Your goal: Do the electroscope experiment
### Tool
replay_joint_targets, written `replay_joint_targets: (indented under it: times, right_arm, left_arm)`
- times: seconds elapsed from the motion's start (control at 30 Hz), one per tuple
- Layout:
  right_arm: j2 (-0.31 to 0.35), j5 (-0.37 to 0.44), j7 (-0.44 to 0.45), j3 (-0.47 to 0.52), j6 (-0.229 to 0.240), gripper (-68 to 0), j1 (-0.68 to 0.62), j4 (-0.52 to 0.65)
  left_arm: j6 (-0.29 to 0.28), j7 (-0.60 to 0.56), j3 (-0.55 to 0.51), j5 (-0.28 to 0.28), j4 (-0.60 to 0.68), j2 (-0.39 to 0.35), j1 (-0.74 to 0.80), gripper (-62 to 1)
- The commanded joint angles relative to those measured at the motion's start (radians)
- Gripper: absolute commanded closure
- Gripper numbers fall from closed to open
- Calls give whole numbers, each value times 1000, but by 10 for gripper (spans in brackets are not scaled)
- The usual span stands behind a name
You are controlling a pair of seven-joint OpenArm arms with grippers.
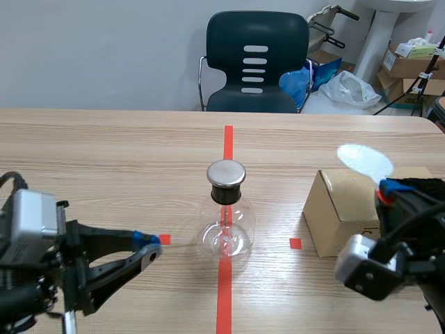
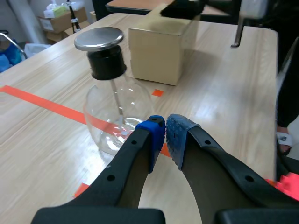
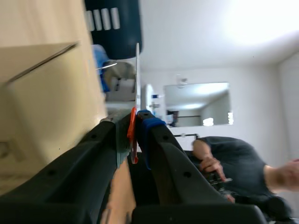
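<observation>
The left gripper [image 1: 147,242] lies low over the table near the robot's edge, beside a small orange-red square mark. In the left wrist view its blue pads [image 2: 153,138] stand almost together with only a thin slit between them, clenched on nothing and touching nothing.

Ahead of those fingertips, near but apart from them, stands the electroscope flask [image 1: 226,226]. It is a clear round glass bulb standing upright on the long orange-red tape line at the middle of the table. A black collar at its neck carries a flat metal cap [image 1: 227,172], and a thin rod [image 2: 117,101] runs down from the collar into the bulb. What hangs at the rod's lower end is too small to make out.

To the right of the flask, well apart from it, a cardboard box [image 1: 341,216] sits on the table.

The right gripper [image 1: 388,188] is raised over the box's right side. Its fingers are pinched on a thin pale plate [image 3: 138,74], seen edge-on in the right wrist view, with an orange-red strip [image 3: 132,135] at the part between the pads. In the scene view the plate shows as a pale oval above the box.
</observation>
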Motion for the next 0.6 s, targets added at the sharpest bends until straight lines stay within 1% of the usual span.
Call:
replay_joint_targets:
  times: [0.0,0.03,0.1,0.23,0.3,0.43,0.57]
  right_arm:
    - [13,-25,-30,-15,-47,-10,12,24]
    - [12,-45,-52,-26,-32,-10,12,34]
    - [5,-89,-97,-51,-13,-10,20,39]
    - [-21,-150,-186,-112,-10,-10,59,39]
    - [-31,-177,-234,-147,2,-10,85,39]
    - [-42,-195,-312,-211,75,-10,143,39]
    - [-42,-198,-380,-278,107,-10,205,38]
  left_arm:
    - [-5,6,-3,6,-22,15,-31,-59]
    - [-5,14,-3,18,-41,32,-45,-59]
    - [-5,31,-3,24,-84,65,-73,-59]
    - [-6,50,-2,26,-178,126,-121,-59]
    - [-6,51,-2,34,-225,156,-143,-59]
    - [-6,51,-1,70,-311,209,-182,-59]
    - [-7,49,-1,70,-375,245,-205,-59]
